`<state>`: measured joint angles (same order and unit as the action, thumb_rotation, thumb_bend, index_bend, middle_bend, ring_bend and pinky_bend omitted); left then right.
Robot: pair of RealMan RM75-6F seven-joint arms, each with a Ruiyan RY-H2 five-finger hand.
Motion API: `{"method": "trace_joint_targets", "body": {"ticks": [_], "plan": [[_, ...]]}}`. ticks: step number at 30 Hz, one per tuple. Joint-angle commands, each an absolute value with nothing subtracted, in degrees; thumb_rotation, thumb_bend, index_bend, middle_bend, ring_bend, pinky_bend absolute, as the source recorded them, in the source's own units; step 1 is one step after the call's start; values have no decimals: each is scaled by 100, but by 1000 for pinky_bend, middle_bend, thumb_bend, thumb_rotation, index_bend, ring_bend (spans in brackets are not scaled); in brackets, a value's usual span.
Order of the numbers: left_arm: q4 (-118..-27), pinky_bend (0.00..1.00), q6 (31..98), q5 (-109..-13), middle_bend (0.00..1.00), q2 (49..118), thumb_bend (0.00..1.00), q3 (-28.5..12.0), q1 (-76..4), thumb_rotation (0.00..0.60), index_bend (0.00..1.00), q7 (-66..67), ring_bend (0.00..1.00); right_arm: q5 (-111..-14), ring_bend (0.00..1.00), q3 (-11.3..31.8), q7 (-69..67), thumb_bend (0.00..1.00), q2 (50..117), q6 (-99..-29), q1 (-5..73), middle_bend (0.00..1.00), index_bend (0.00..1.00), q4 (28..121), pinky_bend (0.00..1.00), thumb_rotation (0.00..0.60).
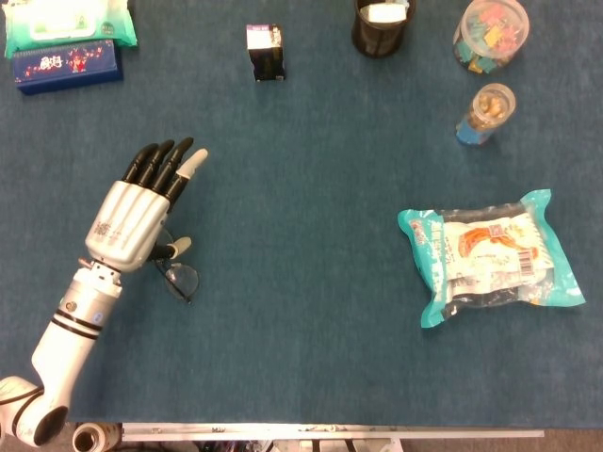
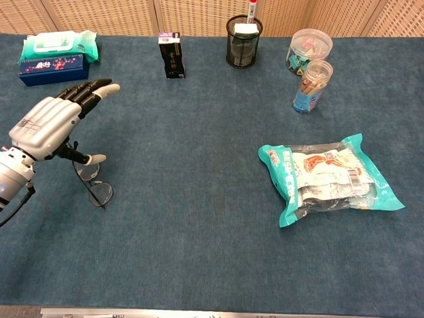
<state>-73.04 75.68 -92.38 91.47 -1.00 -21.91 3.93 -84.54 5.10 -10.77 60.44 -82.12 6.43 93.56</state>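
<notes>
My left hand (image 1: 134, 214) (image 2: 52, 124) hovers over the left part of the blue table with its fingers stretched out flat and its thumb pointing to the right; it holds nothing. Directly beneath it lies a pair of thin-framed glasses (image 1: 177, 276) (image 2: 93, 183), partly hidden by the palm in the head view. The thumb tip sits just above the glasses' upper lens. My right hand shows in neither view. A teal snack bag (image 1: 493, 254) (image 2: 328, 176) lies flat at the right.
Along the far edge stand a wet-wipes pack (image 1: 66, 24) on a blue box (image 1: 66, 64), a small dark carton (image 1: 266, 52), a black mesh pen cup (image 1: 382, 24), a jar of clips (image 1: 490, 33) and a small jar of thin sticks.
</notes>
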Motion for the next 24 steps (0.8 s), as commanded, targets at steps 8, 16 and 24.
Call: {"method": "trace_joint_targets", "body": {"ticks": [8, 16, 24], "plan": [[-7866, 77, 8086, -9477, 0, 8691, 0, -9, -2000, 600, 0, 535, 0, -8503, 288, 494, -1131, 214, 6016, -8232, 635, 424, 526, 9385, 287, 600], [-7570, 87, 8612, -9764, 0, 8644, 0, 40, -1864, 600, 0, 16, 0, -8525, 288, 480, -1125, 214, 6018, -8222, 641, 424, 526, 9391, 287, 600], [-6723, 166, 9529, -10223, 133, 9002, 0, 24, -1757, 600, 196, -823, 28, -8519, 288, 476, -1111, 214, 6029, -8204, 650, 424, 526, 9385, 287, 600]]}}
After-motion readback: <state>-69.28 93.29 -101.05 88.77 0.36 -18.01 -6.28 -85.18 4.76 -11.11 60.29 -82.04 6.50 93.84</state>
